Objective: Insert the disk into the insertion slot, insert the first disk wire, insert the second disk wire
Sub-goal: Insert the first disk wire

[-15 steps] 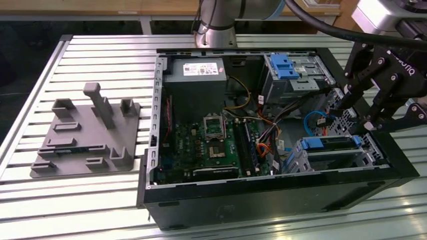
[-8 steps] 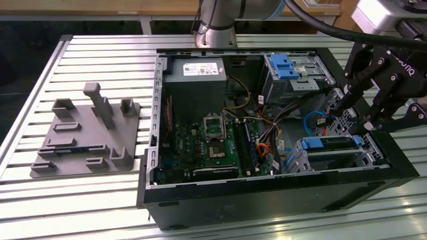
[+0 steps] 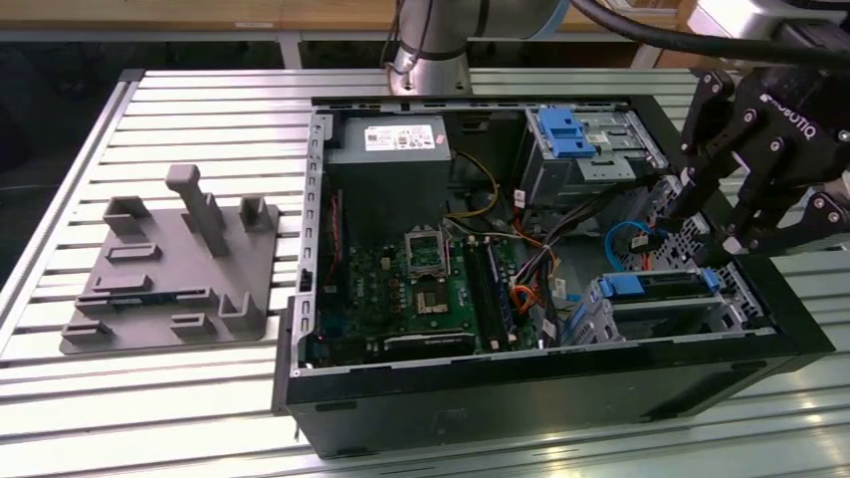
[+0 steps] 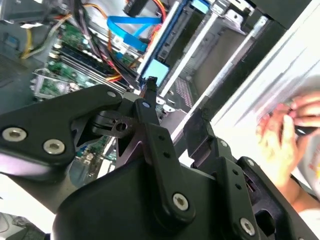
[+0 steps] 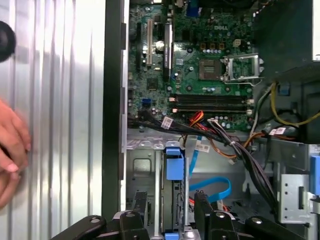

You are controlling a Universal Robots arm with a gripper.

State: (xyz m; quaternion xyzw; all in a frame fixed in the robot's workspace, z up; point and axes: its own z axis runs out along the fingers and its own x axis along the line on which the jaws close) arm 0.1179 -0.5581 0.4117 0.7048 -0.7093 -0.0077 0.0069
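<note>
- Gripper hung just over the slot, fingers apart, holding nothing.
- Disk already sat in the slot (blue frame showing).
- Blue wire lay loose nearby; whether either wire was plugged in, I couldn't tell.

A matte black gripper is seen at the exterior view's upper right: jointed link bars, white lettering on its body. Silver screws are set in its links in the second wrist view. A silver-grey arm tube and a thick black cable are shown along the exterior view's top.
</note>
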